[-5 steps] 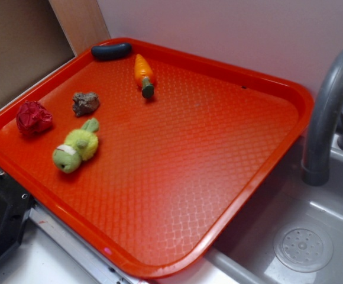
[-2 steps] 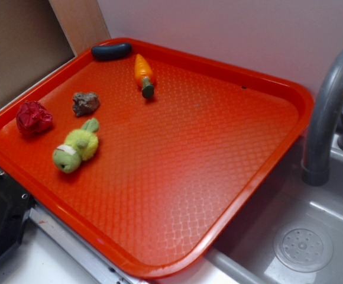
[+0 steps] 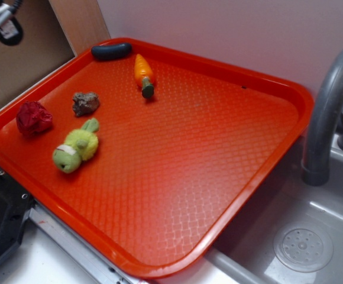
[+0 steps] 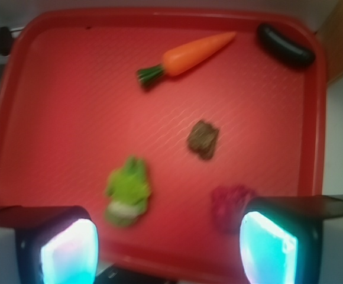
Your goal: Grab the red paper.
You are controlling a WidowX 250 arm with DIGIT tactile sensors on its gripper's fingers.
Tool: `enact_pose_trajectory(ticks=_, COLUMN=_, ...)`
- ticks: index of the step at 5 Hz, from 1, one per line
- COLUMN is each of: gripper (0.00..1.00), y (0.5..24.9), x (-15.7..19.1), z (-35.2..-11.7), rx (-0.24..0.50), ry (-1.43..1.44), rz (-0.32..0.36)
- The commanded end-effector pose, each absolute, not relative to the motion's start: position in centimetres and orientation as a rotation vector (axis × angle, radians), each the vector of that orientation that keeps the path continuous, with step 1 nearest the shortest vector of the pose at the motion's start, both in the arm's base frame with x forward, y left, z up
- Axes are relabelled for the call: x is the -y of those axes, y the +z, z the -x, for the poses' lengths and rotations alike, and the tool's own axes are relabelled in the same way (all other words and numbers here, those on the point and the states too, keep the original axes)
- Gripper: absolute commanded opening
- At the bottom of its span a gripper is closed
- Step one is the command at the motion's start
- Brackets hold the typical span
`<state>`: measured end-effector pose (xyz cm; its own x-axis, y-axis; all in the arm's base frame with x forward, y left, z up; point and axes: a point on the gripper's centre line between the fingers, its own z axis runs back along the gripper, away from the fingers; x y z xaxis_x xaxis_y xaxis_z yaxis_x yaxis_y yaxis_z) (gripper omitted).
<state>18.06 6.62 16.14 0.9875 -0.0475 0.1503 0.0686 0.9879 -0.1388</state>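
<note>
Gripper high above the tray, jaws apart

Gripper [image 4: 168, 248] hung open over the near-left part of the orange-red tray [image 3: 230, 71], its two fingers [image 4: 71, 251] spread wide and holding nothing. The red paper [image 3: 34, 118] lay crumpled on the tray near its left edge. The brown rock [image 3: 86, 103] sat just right of it, farther back. The green plush toy [image 3: 75, 149] lay nearer. The toy carrot [image 3: 143, 73] and a black oblong piece [image 3: 111, 51] rested at the far side. A grey faucet [image 3: 328, 112] stood to the right.
</note>
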Motion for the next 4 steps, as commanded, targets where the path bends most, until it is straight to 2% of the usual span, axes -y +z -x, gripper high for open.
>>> enact_pose_trajectory(ticks=1, gripper=1.0, y=13.1, x=-8.6, z=-18.7, rx=0.101, ry=-0.083, rz=0.083)
enact_pose_trajectory(ticks=2, gripper=1.0, y=11.4, x=-9.1, z=-18.3, rx=0.059, ry=-0.078, rz=0.036)
enact_pose_trajectory(ticks=4, gripper=1.0, y=6.6, x=-10.8, z=-17.6, rx=-0.079, ry=-0.08, rz=-0.052)
